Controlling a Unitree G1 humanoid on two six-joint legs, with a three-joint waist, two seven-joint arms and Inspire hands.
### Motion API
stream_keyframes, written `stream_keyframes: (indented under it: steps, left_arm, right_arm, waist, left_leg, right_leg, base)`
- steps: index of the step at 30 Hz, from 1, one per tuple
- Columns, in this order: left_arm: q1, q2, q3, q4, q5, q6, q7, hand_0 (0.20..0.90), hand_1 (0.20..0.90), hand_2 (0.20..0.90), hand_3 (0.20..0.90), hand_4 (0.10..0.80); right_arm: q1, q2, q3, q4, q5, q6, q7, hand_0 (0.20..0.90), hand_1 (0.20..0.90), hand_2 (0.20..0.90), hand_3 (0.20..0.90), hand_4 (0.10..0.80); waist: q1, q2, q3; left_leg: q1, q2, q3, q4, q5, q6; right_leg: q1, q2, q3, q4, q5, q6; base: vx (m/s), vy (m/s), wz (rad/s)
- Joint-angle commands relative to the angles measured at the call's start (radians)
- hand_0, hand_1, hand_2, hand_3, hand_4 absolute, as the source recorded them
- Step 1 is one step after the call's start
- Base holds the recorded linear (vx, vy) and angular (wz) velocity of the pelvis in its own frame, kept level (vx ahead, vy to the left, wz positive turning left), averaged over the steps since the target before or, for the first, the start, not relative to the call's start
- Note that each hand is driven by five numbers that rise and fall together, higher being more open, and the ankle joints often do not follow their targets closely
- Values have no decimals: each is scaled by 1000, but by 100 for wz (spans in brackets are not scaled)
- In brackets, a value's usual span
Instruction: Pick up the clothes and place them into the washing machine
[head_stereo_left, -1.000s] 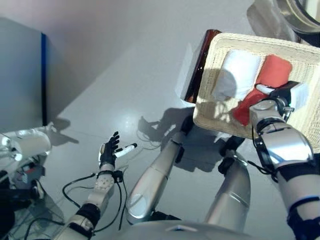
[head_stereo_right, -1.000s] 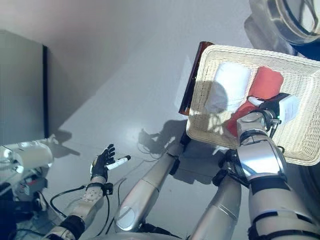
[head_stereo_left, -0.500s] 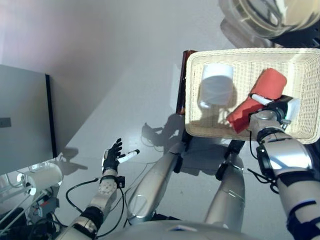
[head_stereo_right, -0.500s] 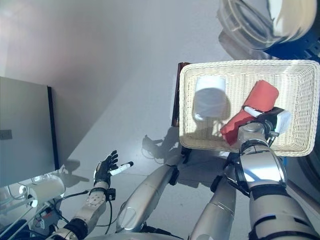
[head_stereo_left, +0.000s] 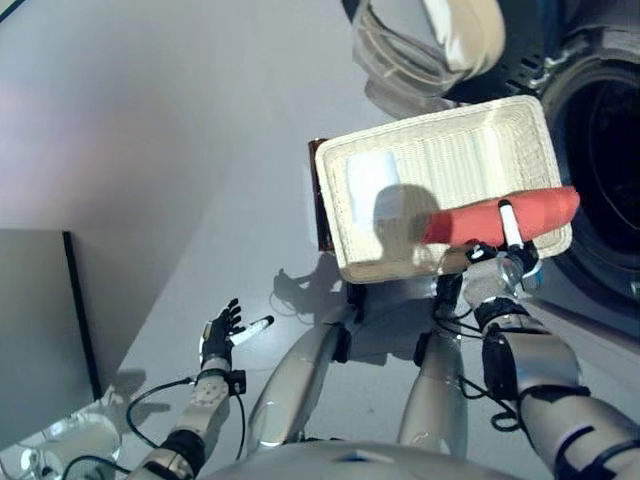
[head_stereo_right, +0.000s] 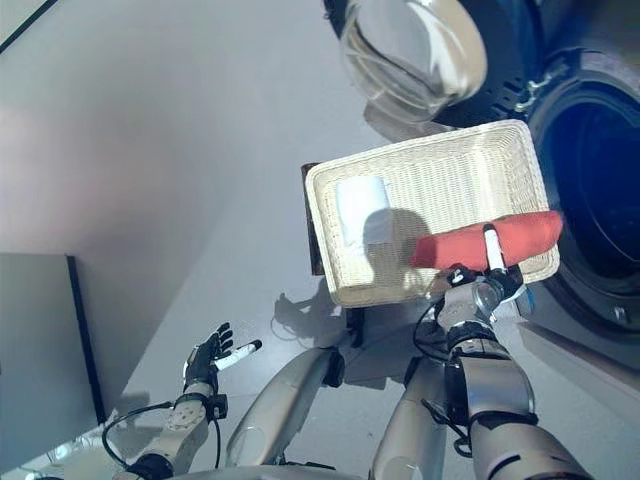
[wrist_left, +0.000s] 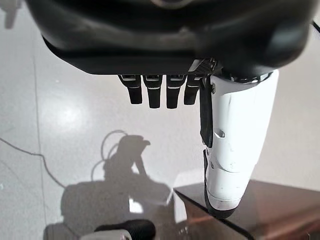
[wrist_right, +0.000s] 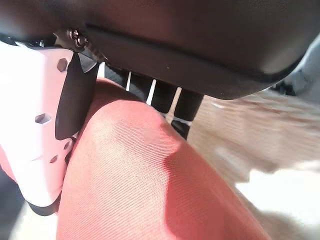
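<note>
Grey glossy floor, front-loading washing machine (head_stereo_left: 600, 150) at the robot's right with its round door (head_stereo_right: 415, 50) swung open. The red rolled cloth (head_stereo_left: 500, 218) is pinched between thumb and curled fingers of the right hand (head_stereo_left: 500, 262), lifted over the near rim of the wicker basket (head_stereo_left: 440, 130) and pointing toward the drum; it looks light, soft and likely to sag or unroll, so a mid-roll grip seems best. A white folded cloth (head_stereo_left: 370, 180) remains in the basket; left hand (head_stereo_left: 220, 325) hangs low over the floor, fingers straight, empty.
</note>
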Motion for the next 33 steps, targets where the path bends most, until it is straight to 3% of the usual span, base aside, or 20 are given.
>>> stream_keyframes:
  steps: [1,2,3,13,17,21,24,25,33]
  left_arm:
    - [11,10,28,79,-49,-30,9,900,900,900,900,800]
    - [16,-3,17,81,-55,-35,3,900,900,900,900,800]
    - [16,-5,18,83,-55,-34,2,900,900,900,900,800]
    - [20,1,13,100,-44,-33,-6,900,900,900,900,800]
    - [27,8,25,94,-67,-35,-10,900,900,900,900,800]
    - [32,19,28,100,-65,-26,-10,900,900,900,900,800]
    - [39,18,31,98,-67,-27,-14,900,900,900,900,800]
    - [54,25,27,82,-56,-34,-16,900,900,900,900,800]
    - [88,45,10,23,-40,-63,4,900,900,900,900,800]
  right_arm:
    - [-41,-104,-3,-65,40,-119,28,200,200,200,200,300]
    - [-43,-96,-59,-154,69,-191,16,200,200,200,200,300]
    - [-50,-107,-76,-161,75,-203,14,200,200,200,200,300]
    - [-190,-248,-96,-164,46,-249,-51,200,200,200,200,300]
    - [-275,-299,-57,-171,-2,-261,-109,200,200,200,200,300]
    - [-336,-344,-17,-136,-46,-249,-150,200,200,200,200,300]
    - [-348,-364,-9,-137,-82,-252,-185,200,200,200,200,300]
    - [-371,-417,21,-149,-151,-241,-231,200,200,200,200,300]
    - [-473,-561,112,-244,-368,-226,-411,200,200,200,200,300]
  waist:
    - [40,29,3]
    - [31,40,-1]
    - [30,42,-4]
    - [33,55,-11]
    - [29,34,9]
    - [32,19,13]
    - [27,23,18]
    - [25,31,15]
    - [29,66,2]
  left_leg:
    - [-20,30,-73,-35,39,-122]
    - [-19,31,-75,-30,34,-121]
    - [-19,32,-76,-25,32,-121]
    - [-35,45,-69,39,-1,-121]
    - [-115,73,-51,212,-67,-108]
    - [-159,86,-77,357,-159,-92]
    - [-186,94,-79,421,-187,-85]
    - [-198,100,-88,447,-204,-79]
    - [-196,105,-93,403,-179,-95]
  right_leg:
    - [35,62,-9,106,-92,-80]
    - [27,68,-3,122,-105,-84]
    - [25,69,-1,129,-110,-86]
    - [-1,96,16,202,-150,-102]
    - [-75,134,31,338,-208,-124]
    - [-125,170,40,469,-294,-136]
    - [-152,177,42,525,-318,-145]
    - [-178,187,48,574,-347,-153]
    - [-219,183,62,603,-367,-169]
  base:
    - [13,-19,-6]
    - [0,0,0]
    - [0,0,0]
    - [10,-25,-8]
    - [-1,-94,-24]
    - [54,-130,-45]
    - [10,-77,-9]
    - [22,-78,-2]
    - [5,-22,3]
